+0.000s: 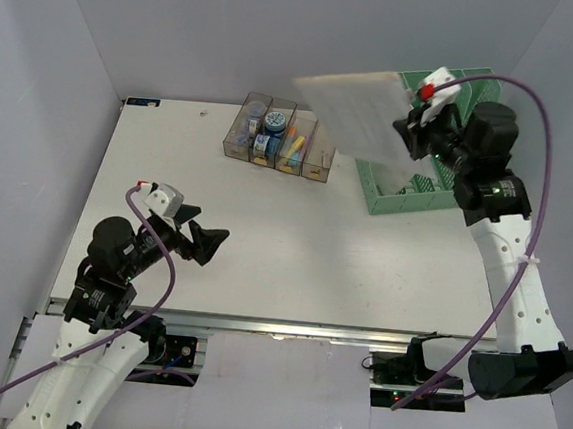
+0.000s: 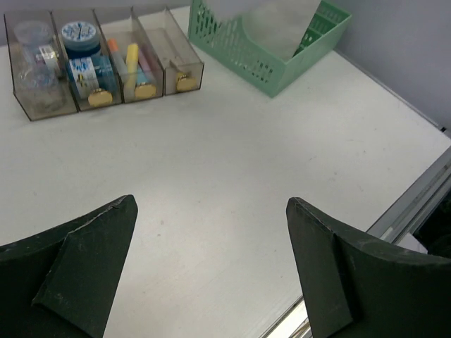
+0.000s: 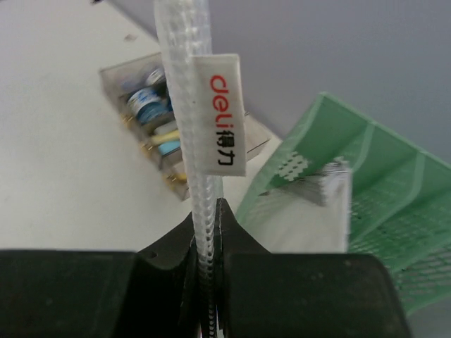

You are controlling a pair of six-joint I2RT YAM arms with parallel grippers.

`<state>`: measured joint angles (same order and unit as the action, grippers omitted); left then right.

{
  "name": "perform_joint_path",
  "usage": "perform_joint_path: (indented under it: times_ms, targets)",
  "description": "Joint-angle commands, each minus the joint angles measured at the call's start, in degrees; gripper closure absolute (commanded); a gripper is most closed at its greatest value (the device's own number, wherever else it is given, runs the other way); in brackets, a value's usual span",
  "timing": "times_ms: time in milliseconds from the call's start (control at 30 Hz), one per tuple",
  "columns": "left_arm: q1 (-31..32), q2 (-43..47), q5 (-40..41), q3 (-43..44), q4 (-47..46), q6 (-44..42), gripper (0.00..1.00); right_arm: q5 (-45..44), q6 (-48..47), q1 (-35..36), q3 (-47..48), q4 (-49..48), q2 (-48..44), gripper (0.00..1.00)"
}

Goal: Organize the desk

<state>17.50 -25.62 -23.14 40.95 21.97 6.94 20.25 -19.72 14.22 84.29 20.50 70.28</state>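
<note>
Fingers of the right gripper are pressed together on the edge of a translucent mesh pouch, pinching it so it stands on edge in the wrist view. Its white tag reads "deli" in red, with two Chinese characters in black beneath.

From above, the pouch reaches out from those fingers toward 9 to 10 o'clock, lifted clear of the desk. The green mesh file rack sits just below and toward 5 o'clock of it, slots running roughly 12 to 6. One slot already seems to hold a pale sheet. I judge the next move depends on turning the pouch's long edge in line with a slot, and the right arm is by far the nearer.

Over at 8 o'clock on the desk, the left gripper hovers with fingers spread wide, holding nothing, well apart from the rack. The desk spreads beneath both arms, its metal rail at 6 o'clock and the row of clear bins at 12. Labels inside the bins are too small to read.
</note>
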Motion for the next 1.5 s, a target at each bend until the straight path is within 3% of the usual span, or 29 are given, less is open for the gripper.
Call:
perform_joint_path:
  times_ms: [0,433,800,1467]
  targets:
    - [0.21,2.82,2.91,-3.74,1.91,-2.94,0.02,-0.27,11.16,-6.26,10.93,-6.53,0.15,0.92]
    - [0.52,6.62,3.01,-7.43,0.36,-2.46,0.02,-13.74,9.01,-10.00,18.68,-12.13,1.47,0.92]
    - [0.52,8.89,2.42,-8.25,-0.17,-2.03,0.02,-25.37,4.97,-10.09,14.06,-16.17,-3.05,0.92]
    - [1.04,14.55,2.40,-10.11,-0.52,-0.88,0.02,-26.31,11.47,-13.52,3.38,-15.49,-3.59,0.92]
